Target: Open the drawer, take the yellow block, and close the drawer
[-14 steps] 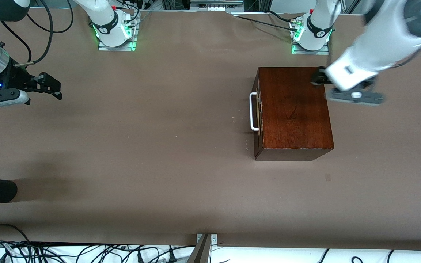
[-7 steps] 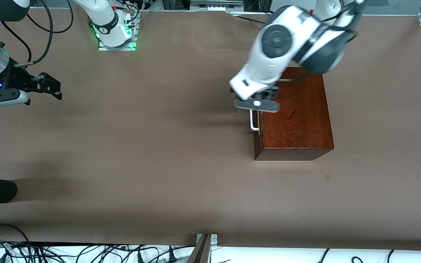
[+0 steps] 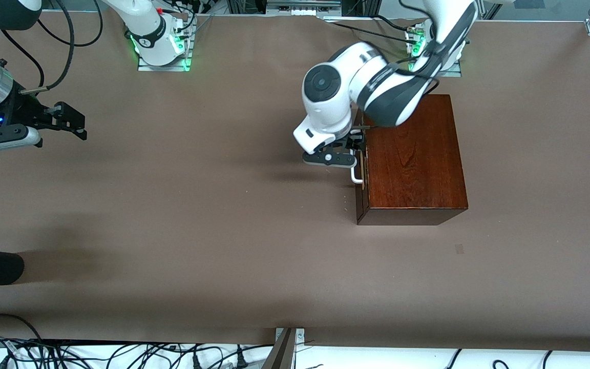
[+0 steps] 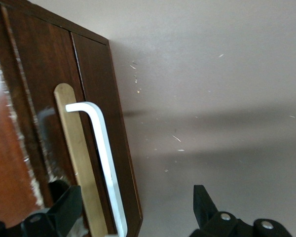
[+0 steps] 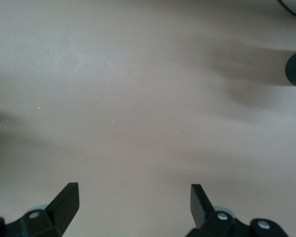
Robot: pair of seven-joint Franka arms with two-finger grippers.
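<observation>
We see left hand [image 4: 133, 210] wide, fingers straddling white handle [image 4: 106, 163] of shut drawer [image 3: 360, 169], box [image 3: 413, 159] toward left arm's bench end. Right hand [image 5: 133, 207] wide, waiting over bare bench [image 3: 197, 205].

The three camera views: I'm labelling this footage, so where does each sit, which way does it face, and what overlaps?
Front view: high across the table, facing both bases; shows both arms, the closed drawer and its box.
Left wrist view: on the left arm, facing the white handle between the open left hand fingers.
Right wrist view: on the waiting right arm, open right hand over bare table.
Front and left wrist views share the handle.
</observation>
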